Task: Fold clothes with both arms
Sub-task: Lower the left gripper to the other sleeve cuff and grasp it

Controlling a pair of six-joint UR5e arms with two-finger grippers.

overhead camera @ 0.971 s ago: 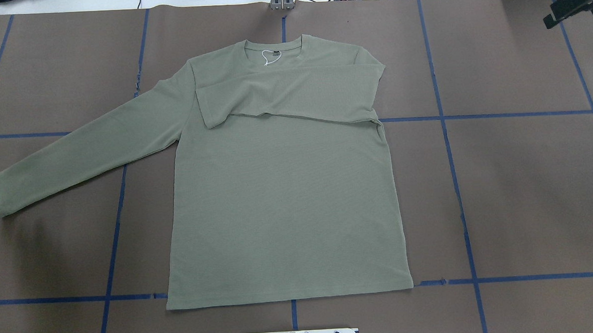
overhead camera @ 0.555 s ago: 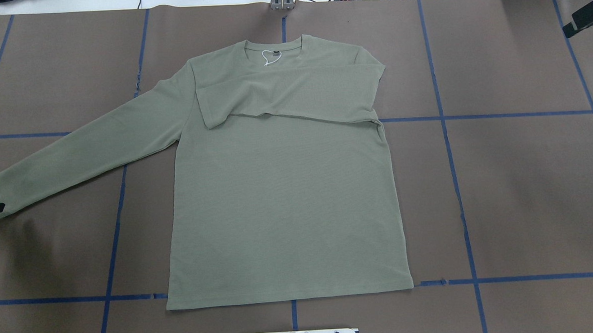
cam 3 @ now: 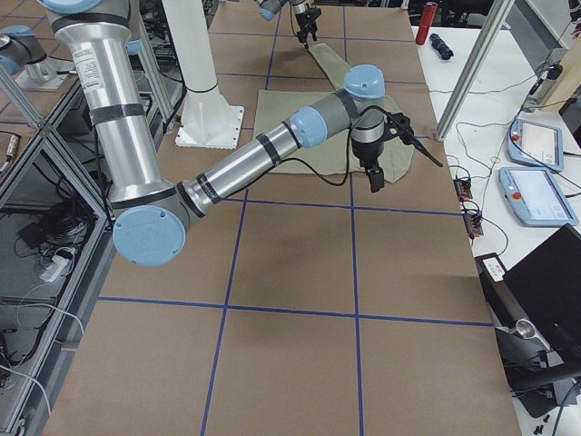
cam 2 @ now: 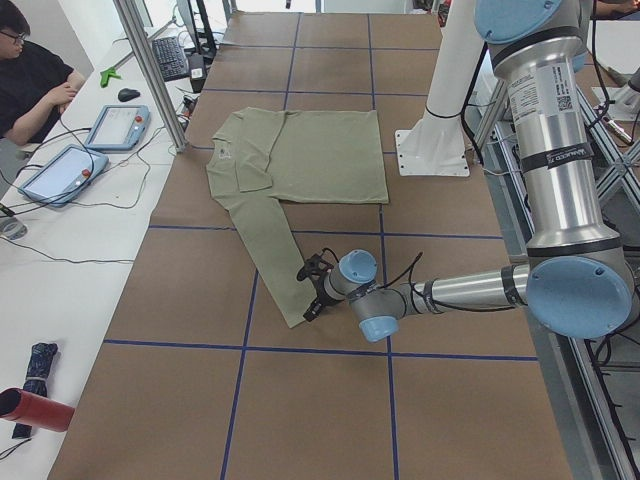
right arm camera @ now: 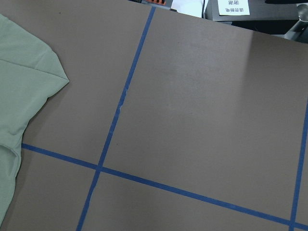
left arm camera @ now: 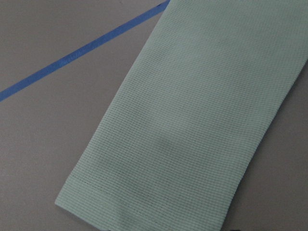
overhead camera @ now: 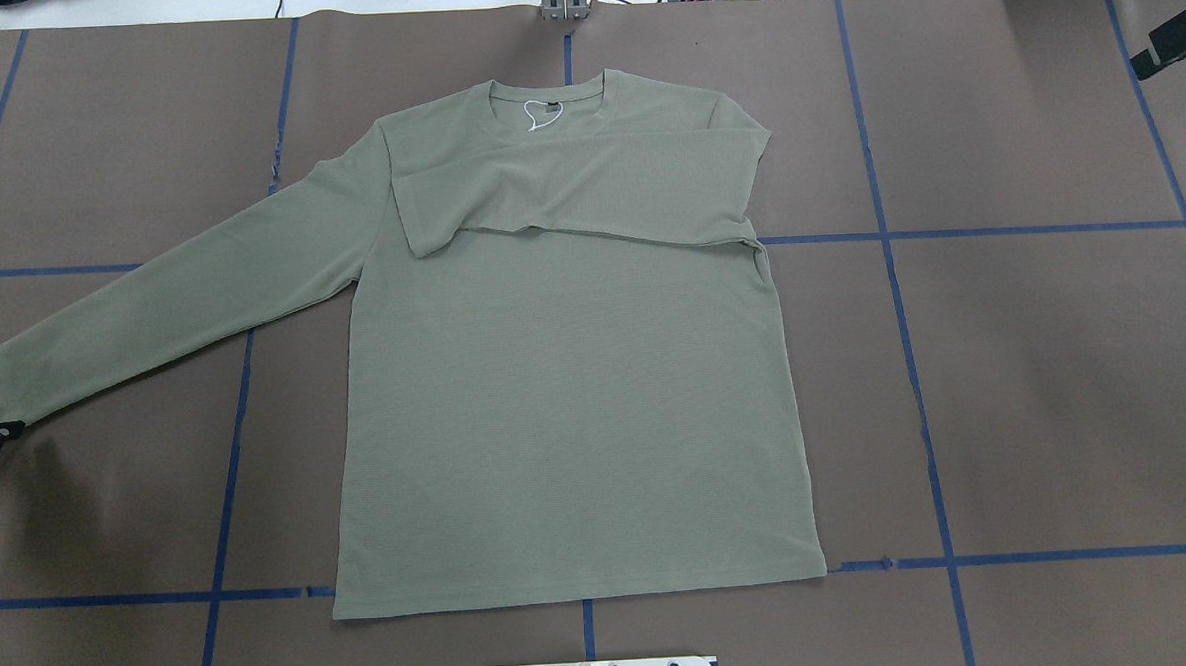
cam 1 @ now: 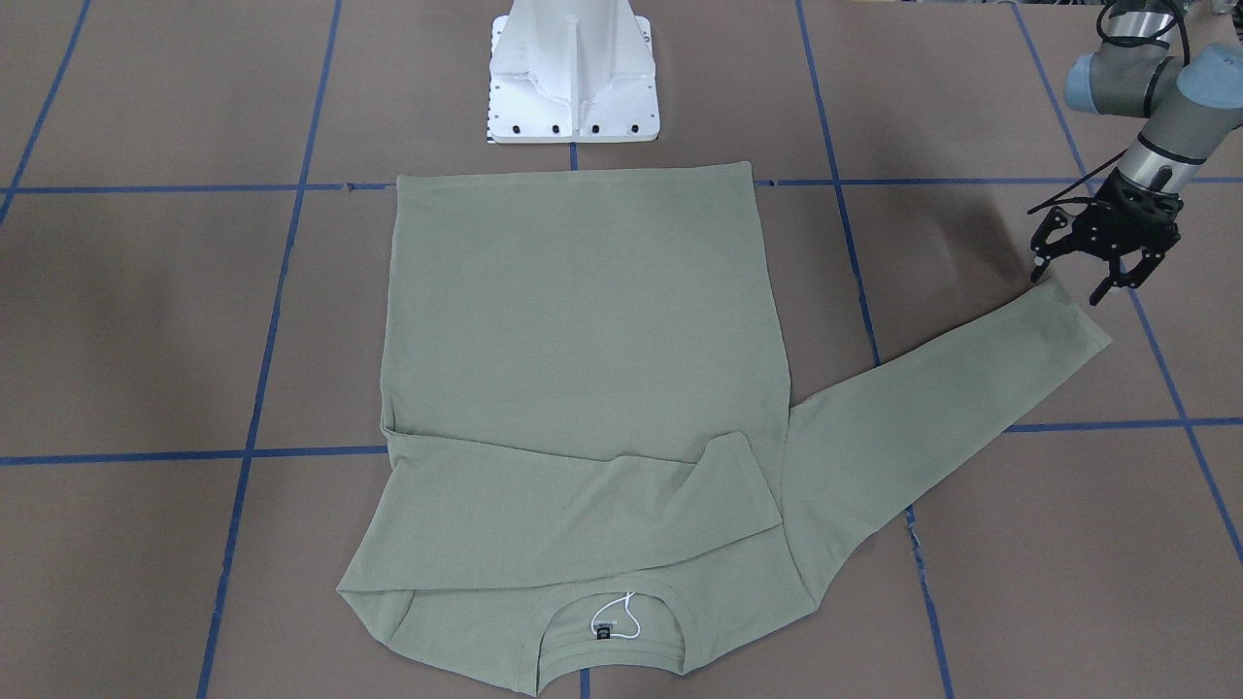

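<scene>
As one sleeve [cam 1: 583, 505] already crosses the shirt [cam 1: 573, 311], the left gripper [cam 1: 1073, 277] hangs open and empty by the left-edge cuff, seemingly to grasp it; the right gripper [overhead camera: 1176, 37], upper right, cannot be judged.

The shirt [overhead camera: 567, 414] is a plain sage green all over, and close up its sleeve shows a fine waffle-grid knit. At the collar are a white string loop [cam 1: 629, 614] and a small neck label [cam 1: 604, 633] that looks black, though it is tiny. The table [overhead camera: 1057, 403] is dull brown, ruled into large squares by blue tape lines [overhead camera: 999, 230]. At the left, the left arm [cam 1: 1165, 131] is silver-grey with light blue joint caps, and the left pincer [cam 1: 1065, 287] is black. The pedestal base [cam 1: 573, 78] is white.
</scene>
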